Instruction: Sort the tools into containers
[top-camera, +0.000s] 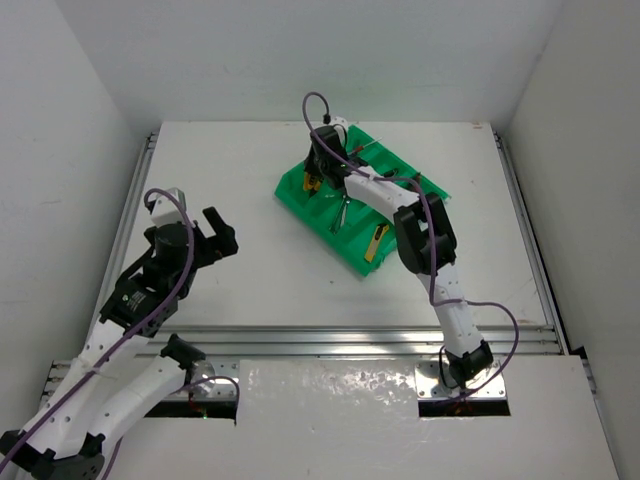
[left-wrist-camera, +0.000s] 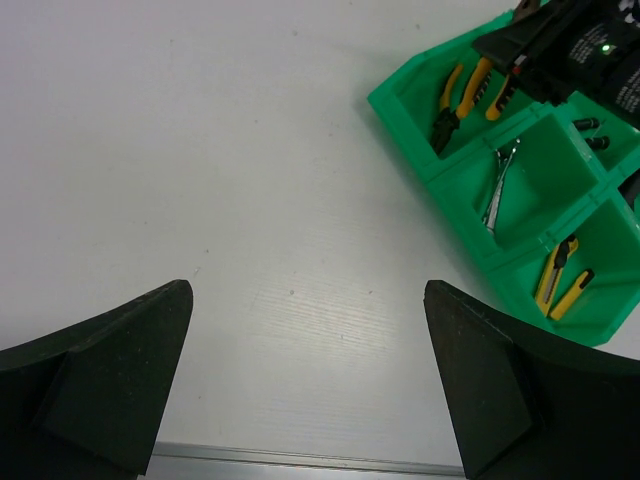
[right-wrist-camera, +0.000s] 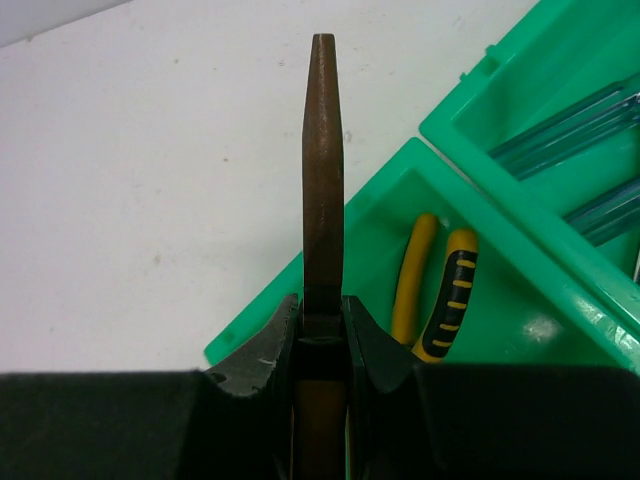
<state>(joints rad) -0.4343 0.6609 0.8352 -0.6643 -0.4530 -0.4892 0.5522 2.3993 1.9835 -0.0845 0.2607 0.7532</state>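
The green organizer tray (top-camera: 300, 190) lies at the back middle of the table. My right gripper (top-camera: 318, 168) hangs over its far-left compartment, shut on pliers whose dark brown metal nose (right-wrist-camera: 323, 150) points forward past the tray's corner (right-wrist-camera: 250, 335). Yellow-handled pliers (right-wrist-camera: 440, 290) lie in that compartment. Thin screwdrivers (right-wrist-camera: 560, 125) lie in the compartment beyond. The left wrist view shows a metal wrench (left-wrist-camera: 497, 185) in the middle compartment and yellow-handled tools (left-wrist-camera: 560, 280) in the nearest one. My left gripper (left-wrist-camera: 305, 300) is open and empty above bare table, well left of the tray (left-wrist-camera: 400, 115).
Aluminium rails (top-camera: 350, 338) run along the near edge and both sides of the white table (top-camera: 220, 170). White walls close in the left, right and back. My right arm (top-camera: 425, 235) reaches over the tray's right half.
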